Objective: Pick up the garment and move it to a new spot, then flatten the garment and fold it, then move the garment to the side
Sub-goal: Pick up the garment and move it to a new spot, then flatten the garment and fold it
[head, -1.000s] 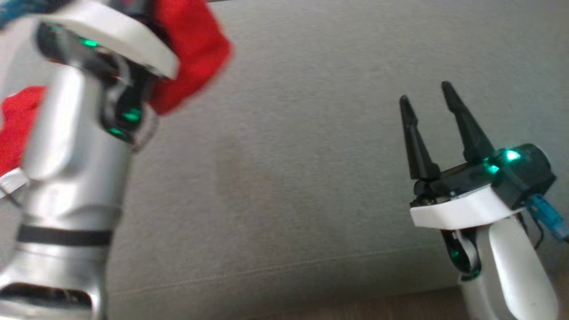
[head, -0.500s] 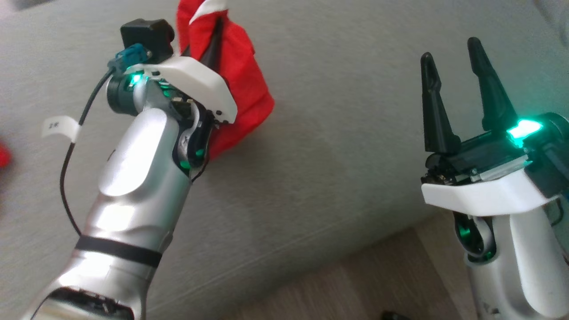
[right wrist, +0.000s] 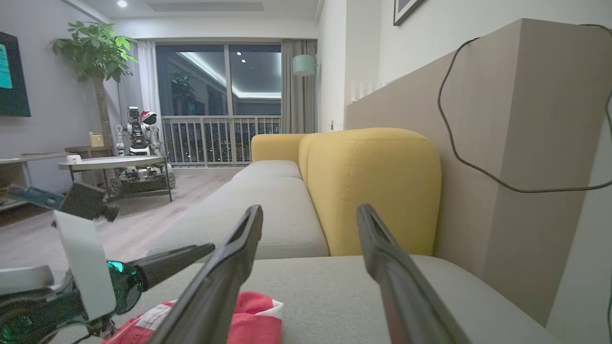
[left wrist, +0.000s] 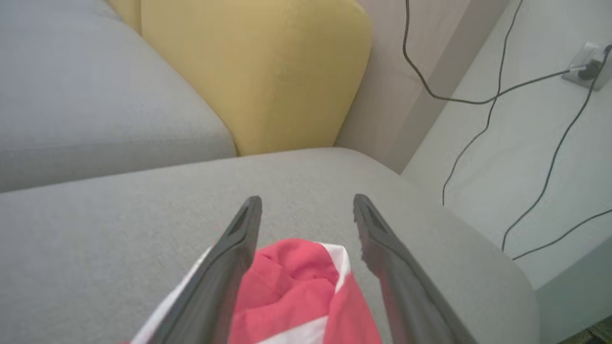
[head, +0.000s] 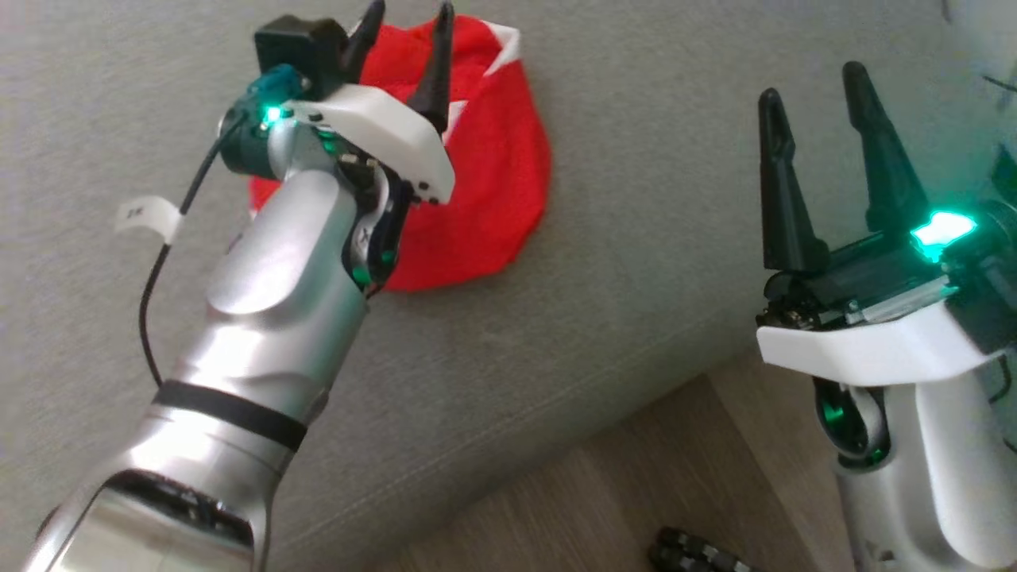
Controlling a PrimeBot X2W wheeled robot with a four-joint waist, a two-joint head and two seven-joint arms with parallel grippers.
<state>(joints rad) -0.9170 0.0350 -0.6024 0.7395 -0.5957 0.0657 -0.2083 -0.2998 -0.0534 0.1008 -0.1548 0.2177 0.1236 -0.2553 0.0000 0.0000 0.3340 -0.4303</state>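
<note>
The garment, red with white stripes, lies crumpled on the grey sofa seat. My left gripper hovers just over its far edge, open, with nothing between the fingers. From the left wrist, the garment sits below and between the spread fingers of that gripper. My right gripper stands open and empty off to the right, near the seat's front edge. In the right wrist view the garment lies low on the left behind the right gripper, and a finger of the left gripper reaches over it.
A yellow cushion stands at the back of the seat beside a wooden panel. Cables hang on the wall past the sofa's end. Wood floor lies below the front edge, with a dark object on it.
My left gripper has opened and let go of the garment, which now lies on the seat. The head camera has shifted. The right gripper stays open.
</note>
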